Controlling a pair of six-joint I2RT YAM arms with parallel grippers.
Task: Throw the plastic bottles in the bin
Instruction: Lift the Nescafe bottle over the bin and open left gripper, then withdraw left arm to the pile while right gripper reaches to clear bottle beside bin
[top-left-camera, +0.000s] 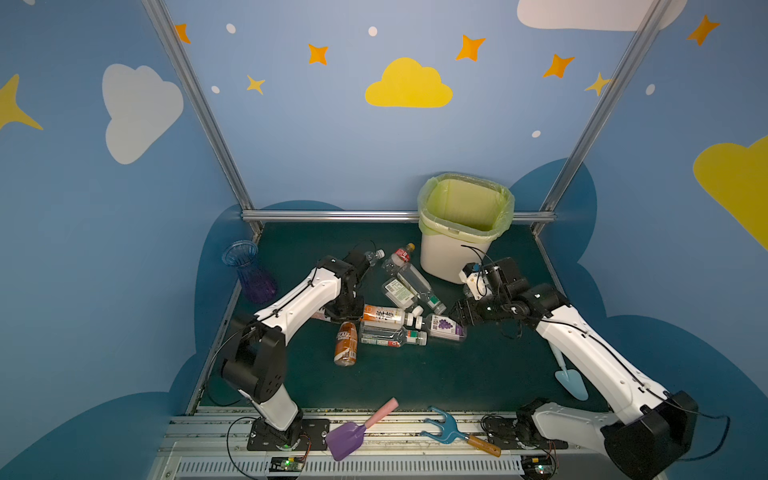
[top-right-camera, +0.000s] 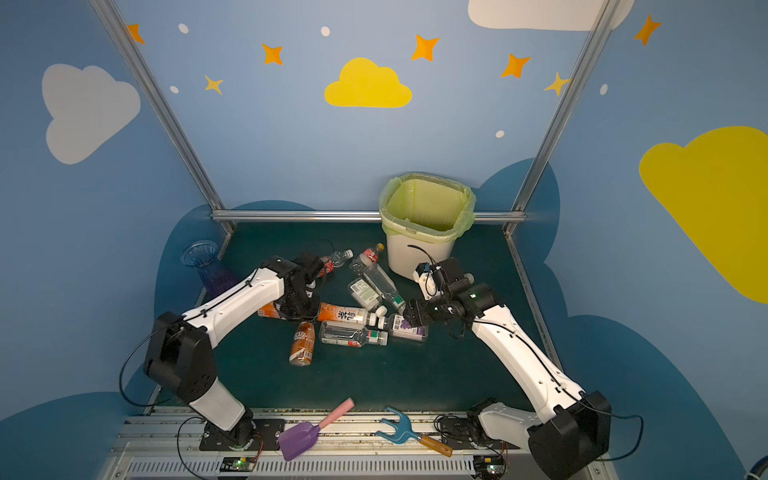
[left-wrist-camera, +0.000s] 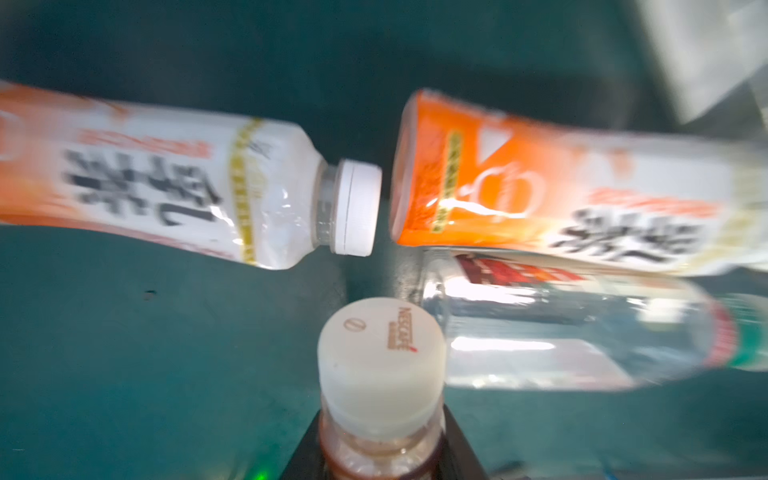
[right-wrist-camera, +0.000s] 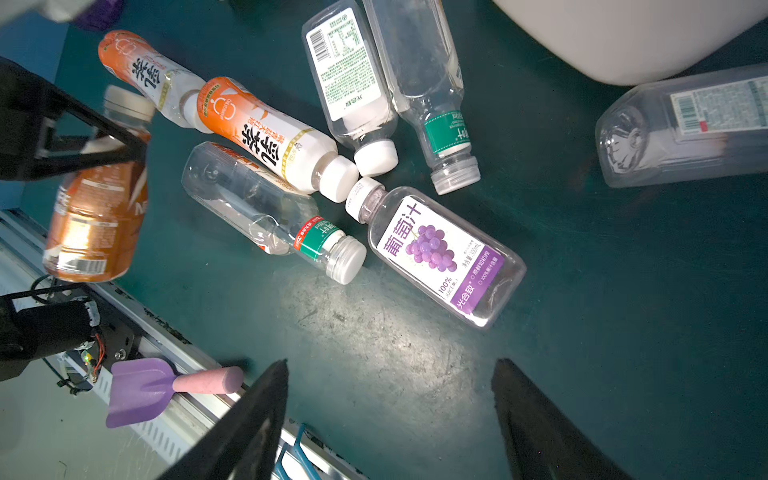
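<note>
Right now my left end effector (left-wrist-camera: 382, 432) is pinching the brown bottle (top-left-camera: 346, 343) just under its cream cap. It is pressed tight on the neck. In both top views this bottle points its cap at the left arm. I cannot tell if it rests on the surface (top-left-camera: 415, 382) or hangs just over it.

My right end effector (right-wrist-camera: 390, 365) is spread wide and holds nothing. It sits over a bare bit of the surface, near the grape bottle (right-wrist-camera: 440, 253), which lies flat. An orange bottle (right-wrist-camera: 266, 137) lies next to that one, cap to cap. A second orange bottle (right-wrist-camera: 137, 70) lies behind it, with its cap almost touching the first one's bottom. A clear bottle (right-wrist-camera: 249, 208) with a red and green band lies just beside them.

The bin (top-left-camera: 440, 257) stands upright at the back of the surface, more to the right, with a green bag (top-left-camera: 428, 195) folded over its rim. It is well apart from the brown bottle.
</note>
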